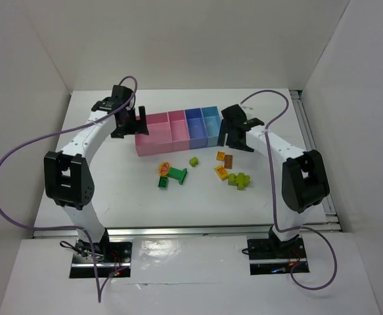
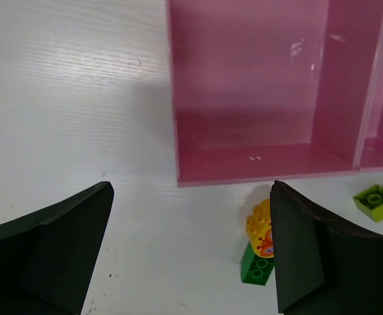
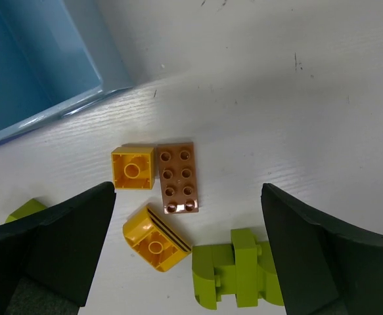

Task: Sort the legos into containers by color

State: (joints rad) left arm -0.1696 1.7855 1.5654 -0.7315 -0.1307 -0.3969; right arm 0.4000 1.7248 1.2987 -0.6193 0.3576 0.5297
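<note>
Left pincer (image 2: pixel 190 190) gapes near a yellow lego (image 2: pixel 259 226) with orange print.

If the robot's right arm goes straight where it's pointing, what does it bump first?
Probably the orange-brown brick lying flat on the table, centred between the open jaws of the right gripper; depth is hard to judge.

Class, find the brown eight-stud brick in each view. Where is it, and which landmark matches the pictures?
Top external: brown brick right of centre, just in front of the light blue bin.
Left wrist: not in it.
Right wrist: brown brick at centre, down-right of the light blue bin.
Landmark: the light blue bin, shared by the top and right wrist views.
</note>
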